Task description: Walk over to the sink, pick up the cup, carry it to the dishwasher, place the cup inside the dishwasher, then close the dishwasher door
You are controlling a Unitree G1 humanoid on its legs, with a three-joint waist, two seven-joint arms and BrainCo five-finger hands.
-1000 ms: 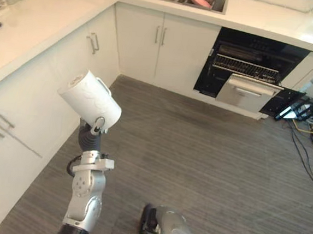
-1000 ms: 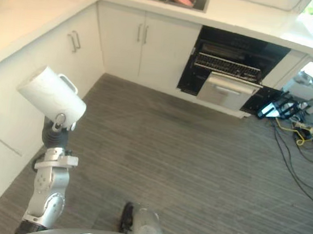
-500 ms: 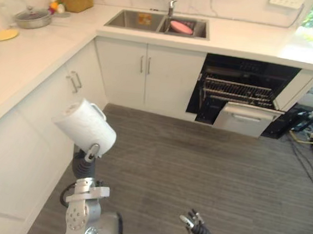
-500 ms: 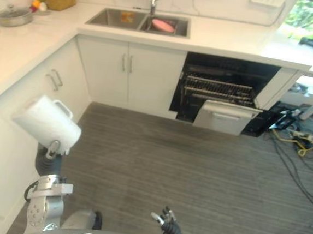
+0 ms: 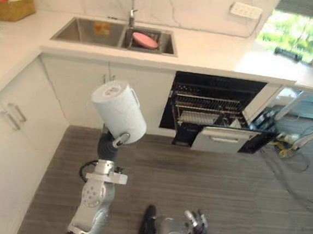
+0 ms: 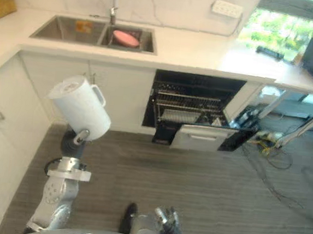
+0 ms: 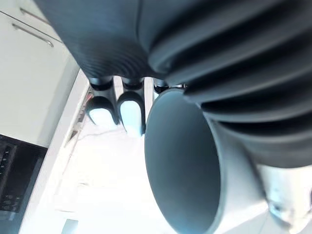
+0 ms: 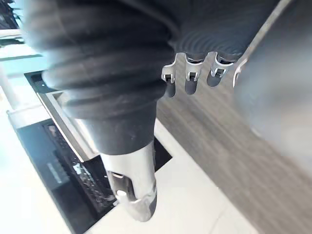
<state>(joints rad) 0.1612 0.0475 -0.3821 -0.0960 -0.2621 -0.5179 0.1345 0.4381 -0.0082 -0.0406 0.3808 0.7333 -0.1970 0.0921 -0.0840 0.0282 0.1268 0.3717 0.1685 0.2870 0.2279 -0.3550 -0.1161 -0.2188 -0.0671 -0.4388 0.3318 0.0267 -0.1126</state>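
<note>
The cup point(image 5: 118, 111) hides most of the left robot hand point(image 7: 130, 111), whose fingers curl round its rim. Held high before the cabinets point(image 5: 71, 87), the cup tilts, base up and leftward, mouth down toward the wrist, handle on its right. The right robot hand point(image 5: 196, 230) hangs low, fingers loosely spread

The white handled cup point(image 5: 118, 111) tilts aloft in the left robot hand point(image 7: 130, 110), well apart from the open dishwasher point(image 5: 215, 108).

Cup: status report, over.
Left hand shut on cup, raised, tilted. Right hand open, low, idle. Dishwasher ahead, door open. Cables on floor beside it.
</note>
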